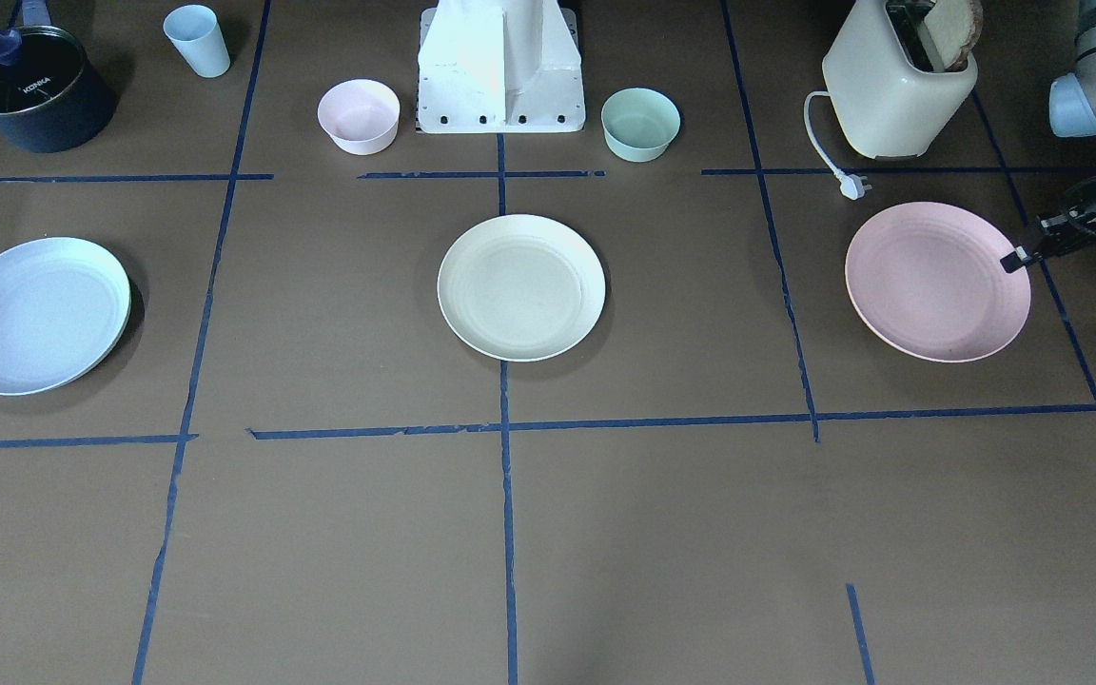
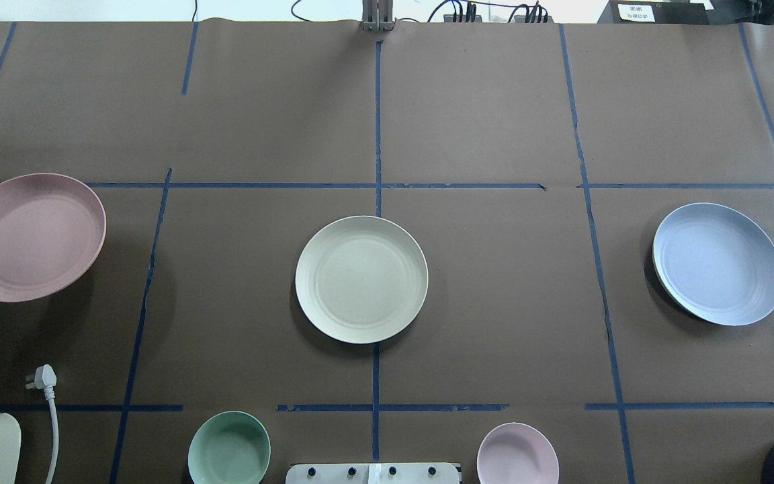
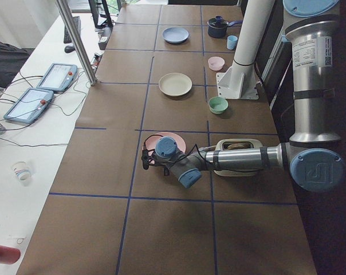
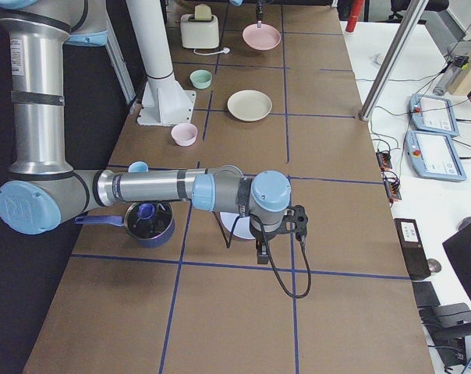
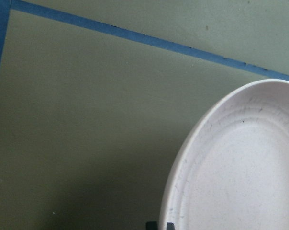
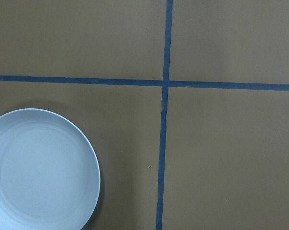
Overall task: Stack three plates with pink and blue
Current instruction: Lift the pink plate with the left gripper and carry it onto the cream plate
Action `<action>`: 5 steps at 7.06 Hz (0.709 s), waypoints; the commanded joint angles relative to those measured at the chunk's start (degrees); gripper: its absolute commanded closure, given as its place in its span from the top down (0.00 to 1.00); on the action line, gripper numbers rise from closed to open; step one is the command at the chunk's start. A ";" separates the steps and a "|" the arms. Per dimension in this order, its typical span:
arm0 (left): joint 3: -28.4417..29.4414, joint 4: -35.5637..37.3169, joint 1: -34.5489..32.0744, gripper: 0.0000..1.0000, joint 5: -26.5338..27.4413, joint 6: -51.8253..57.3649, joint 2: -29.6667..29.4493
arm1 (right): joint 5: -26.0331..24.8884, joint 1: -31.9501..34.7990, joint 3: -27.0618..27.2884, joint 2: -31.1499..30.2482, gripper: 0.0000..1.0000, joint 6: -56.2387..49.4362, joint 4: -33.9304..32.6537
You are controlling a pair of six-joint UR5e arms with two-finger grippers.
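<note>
The pink plate is at the table's left end, also in the overhead view. My left gripper is shut on its rim; its wide offset shadow suggests it is lifted slightly. The left wrist view shows the plate with a dark fingertip at its edge. The cream plate lies in the middle. The blue plate lies at the right end, also in the right wrist view. My right gripper hovers beside the blue plate; I cannot tell whether it is open or shut.
A cream toaster with bread stands behind the pink plate, its white plug on the table. A pink bowl and a green bowl flank the robot base. A blue cup and a dark pot stand behind the blue plate.
</note>
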 commanded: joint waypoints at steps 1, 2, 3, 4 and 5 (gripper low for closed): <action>-9.89 14.41 -0.08 0.00 0.01 -0.90 -4.16 | -0.18 -0.66 0.58 -0.01 1.00 0.24 -0.05; -13.24 19.01 1.49 0.00 2.53 -5.52 -7.59 | -0.09 -1.18 0.67 0.07 1.00 0.68 -0.05; -15.45 19.14 6.20 0.00 3.60 -14.27 -9.88 | 0.08 -1.36 1.10 1.03 1.00 0.68 -0.05; -16.17 19.14 11.82 0.00 7.79 -24.02 -14.95 | 0.52 -1.37 0.76 2.52 1.00 0.68 -0.22; -16.52 19.23 18.66 0.00 13.49 -31.68 -18.92 | 1.40 -1.37 1.02 2.45 1.00 0.77 -0.14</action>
